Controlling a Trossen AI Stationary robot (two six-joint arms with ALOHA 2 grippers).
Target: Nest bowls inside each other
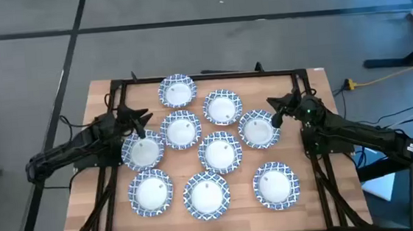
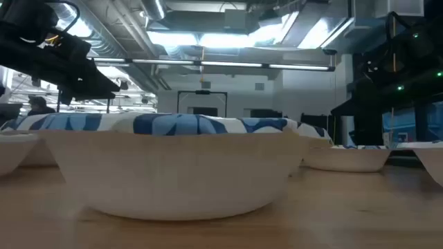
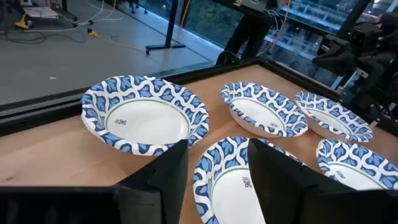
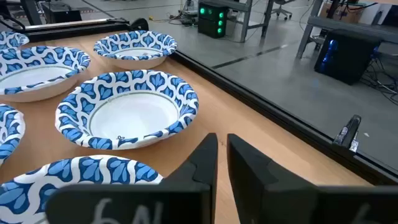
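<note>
Nine small bowls with white centres and blue-and-white patterned rims stand singly on their bases on the wooden table point(image 1: 95, 150), none inside another. My left gripper point(image 1: 142, 123) is open and hovers above the left part of the group. Its fingers frame the rim of one bowl point(image 3: 230, 180), with the far bowl point(image 3: 146, 115) ahead. My right gripper point(image 1: 273, 113) hovers by the right-hand bowl point(image 1: 258, 128), whose rim point(image 4: 81, 180) lies just beside it. Only a narrow slit of wood shows between its fingers point(image 4: 222, 140). Neither gripper touches a bowl.
A black frame point(image 1: 203, 76) runs along the table's far edge and down both sides under the arms. Bare wood lies along the near edge and at the far corners. In the low view one bowl point(image 2: 173, 166) fills the foreground, hiding most others.
</note>
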